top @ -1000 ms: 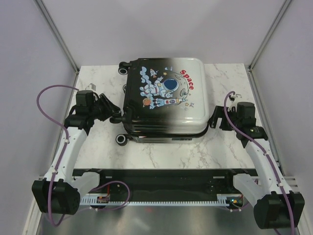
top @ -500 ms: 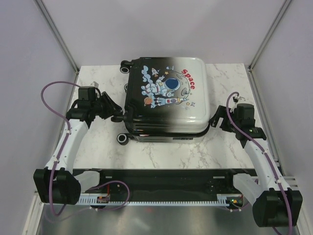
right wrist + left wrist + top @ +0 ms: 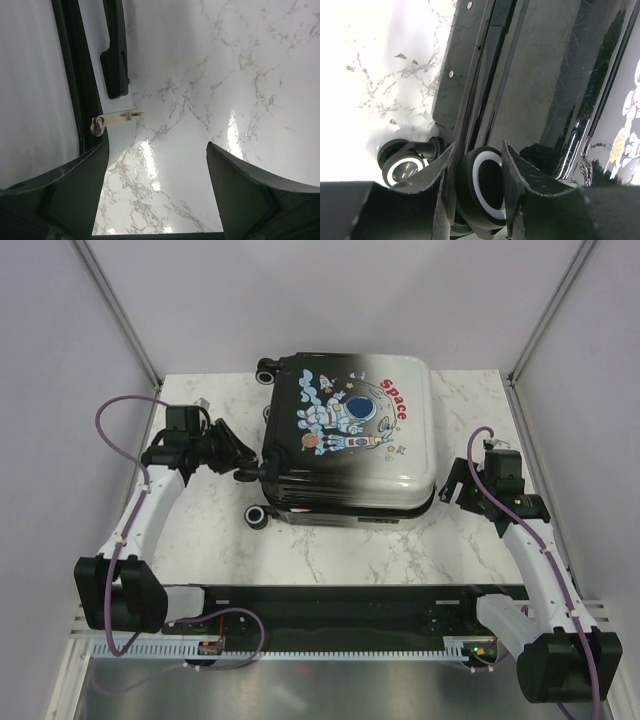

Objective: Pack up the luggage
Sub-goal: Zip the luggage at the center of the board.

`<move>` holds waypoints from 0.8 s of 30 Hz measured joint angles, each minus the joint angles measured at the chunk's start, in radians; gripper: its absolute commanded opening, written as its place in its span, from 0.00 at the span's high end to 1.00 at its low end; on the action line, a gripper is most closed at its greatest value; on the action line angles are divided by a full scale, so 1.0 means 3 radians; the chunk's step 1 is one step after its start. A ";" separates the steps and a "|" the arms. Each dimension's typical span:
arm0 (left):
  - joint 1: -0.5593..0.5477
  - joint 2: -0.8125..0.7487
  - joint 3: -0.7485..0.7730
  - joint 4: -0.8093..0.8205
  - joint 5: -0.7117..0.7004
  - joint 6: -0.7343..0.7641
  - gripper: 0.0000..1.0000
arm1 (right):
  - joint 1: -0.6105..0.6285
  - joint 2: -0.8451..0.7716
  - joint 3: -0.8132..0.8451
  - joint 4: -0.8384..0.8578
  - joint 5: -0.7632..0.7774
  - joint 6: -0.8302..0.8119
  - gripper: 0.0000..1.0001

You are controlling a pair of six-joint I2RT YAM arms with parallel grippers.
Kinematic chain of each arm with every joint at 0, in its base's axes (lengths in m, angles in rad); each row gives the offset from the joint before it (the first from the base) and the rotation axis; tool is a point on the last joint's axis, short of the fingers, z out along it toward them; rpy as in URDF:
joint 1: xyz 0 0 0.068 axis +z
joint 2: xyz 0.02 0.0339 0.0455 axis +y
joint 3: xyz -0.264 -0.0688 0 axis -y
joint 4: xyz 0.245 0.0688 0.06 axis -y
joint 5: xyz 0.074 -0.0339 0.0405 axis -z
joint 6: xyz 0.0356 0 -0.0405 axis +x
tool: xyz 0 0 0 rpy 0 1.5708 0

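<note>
The luggage point(image 3: 350, 440), a closed black-to-white hard-shell suitcase with an astronaut print and red "Space" lettering, lies flat on the marble table point(image 3: 330, 550). My left gripper point(image 3: 247, 469) is at its left side, shut on one black wheel point(image 3: 487, 186) with a white ring; a second wheel point(image 3: 400, 162) sits just beside it. My right gripper point(image 3: 447, 487) stands open by the case's near right corner, nothing between its fingers. A pale zipper pull point(image 3: 116, 118) hangs off the white shell point(image 3: 35, 100) just ahead of the left finger.
Grey walls with metal posts point(image 3: 120, 320) close in the table on three sides. Bare marble point(image 3: 225, 90) lies right of the case. A black rail point(image 3: 330, 605) runs along the near edge between the arm bases.
The luggage has swung and slid to the right and slightly away, its wheel end carried by my left gripper. The right gripper has backed toward the near right corner, its jaws a little narrower.
</note>
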 measured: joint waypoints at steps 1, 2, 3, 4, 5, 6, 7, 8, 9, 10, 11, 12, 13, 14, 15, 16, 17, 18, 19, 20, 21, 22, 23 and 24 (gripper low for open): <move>0.0004 0.0022 0.0013 0.0006 0.0018 0.0000 0.98 | 0.0000 0.0014 -0.0042 0.0042 -0.0031 0.0011 0.14; 0.0008 0.0048 0.0031 0.0010 0.0031 0.0000 0.98 | 0.0000 0.0028 -0.0109 0.0109 -0.0065 0.0032 0.14; 0.0011 0.0072 0.0048 0.0011 0.0041 0.0000 0.98 | 0.0000 0.0048 -0.0189 0.0154 -0.0092 0.0043 0.14; 0.0019 0.0097 0.0064 0.0013 0.0053 0.0000 0.98 | 0.0000 0.0070 -0.0254 0.0200 -0.0102 0.0056 0.14; 0.0024 0.0114 0.0079 0.0011 0.0062 0.0000 0.98 | 0.0000 0.0107 -0.0324 0.0240 -0.0113 0.0067 0.14; 0.0034 0.0135 0.0095 0.0010 0.0080 0.0000 0.98 | 0.0000 0.0170 -0.0374 0.0278 -0.0132 0.0081 0.14; 0.0047 0.0156 0.0109 0.0011 0.0103 0.0000 0.98 | 0.0000 0.0235 -0.0402 0.0319 -0.0156 0.0097 0.14; 0.0056 0.0169 0.0118 0.0011 0.0117 0.0000 0.98 | 0.0000 0.0285 -0.0418 0.0359 -0.0181 0.0108 0.14; 0.0066 0.0183 0.0131 0.0011 0.0130 0.0001 0.98 | 0.0000 0.0347 -0.0434 0.0425 -0.0207 0.0128 0.14; 0.0076 0.0197 0.0142 0.0010 0.0141 0.0000 0.98 | 0.0005 0.0413 -0.0445 0.0507 -0.0237 0.0146 0.14; 0.0088 0.0209 0.0150 0.0013 0.0145 0.0001 0.98 | 0.0019 0.0455 -0.0449 0.0552 -0.0248 0.0149 0.14; 0.0098 0.0221 0.0160 0.0011 0.0156 0.0001 0.98 | 0.0028 0.0495 -0.0449 0.0581 -0.0248 0.0146 0.14; 0.0114 0.0234 0.0168 0.0013 0.0175 0.0001 0.98 | 0.0036 0.0526 -0.0449 0.0601 -0.0245 0.0145 0.14; 0.0130 0.0249 0.0175 0.0022 0.0188 0.0001 0.98 | 0.0058 0.0567 -0.0449 0.0627 -0.0235 0.0148 0.14; 0.0148 0.0270 0.0191 0.0037 0.0196 0.0004 0.98 | 0.0088 0.0596 -0.0449 0.0654 -0.0224 0.0148 0.14; 0.0172 0.0291 0.0210 0.0061 0.0198 0.0010 0.98 | 0.0130 0.0641 -0.0449 0.0689 -0.0202 0.0153 0.14; 0.0196 0.0320 0.0229 0.0090 0.0197 0.0019 0.98 | 0.0191 0.0697 -0.0448 0.0731 -0.0172 0.0159 0.14; 0.0224 0.0351 0.0252 0.0123 0.0189 0.0034 0.98 | 0.0270 0.0755 -0.0439 0.0773 -0.0131 0.0168 0.13; 0.0243 0.0379 0.0273 0.0153 0.0175 0.0051 0.98 | 0.0348 0.0819 -0.0425 0.0810 -0.0086 0.0186 0.14; 0.0271 0.0416 0.0303 0.0195 0.0144 0.0076 0.98 | 0.0429 0.0884 -0.0407 0.0848 -0.0053 0.0210 0.13; 0.0286 0.0441 0.0327 0.0221 0.0118 0.0089 0.98 | 0.0509 0.0945 -0.0394 0.0902 0.0001 0.0244 0.13; 0.0305 0.0474 0.0356 0.0253 0.0083 0.0112 0.98 | 0.0567 0.0992 -0.0384 0.0942 0.0041 0.0276 0.13; 0.0329 0.0493 0.0378 0.0275 0.0058 0.0126 0.98 | 0.0637 0.1058 -0.0375 0.1006 0.0094 0.0310 0.12; 0.0357 0.0515 0.0399 0.0301 0.0041 0.0135 0.98 | 0.0692 0.1113 -0.0367 0.1052 0.0134 0.0333 0.12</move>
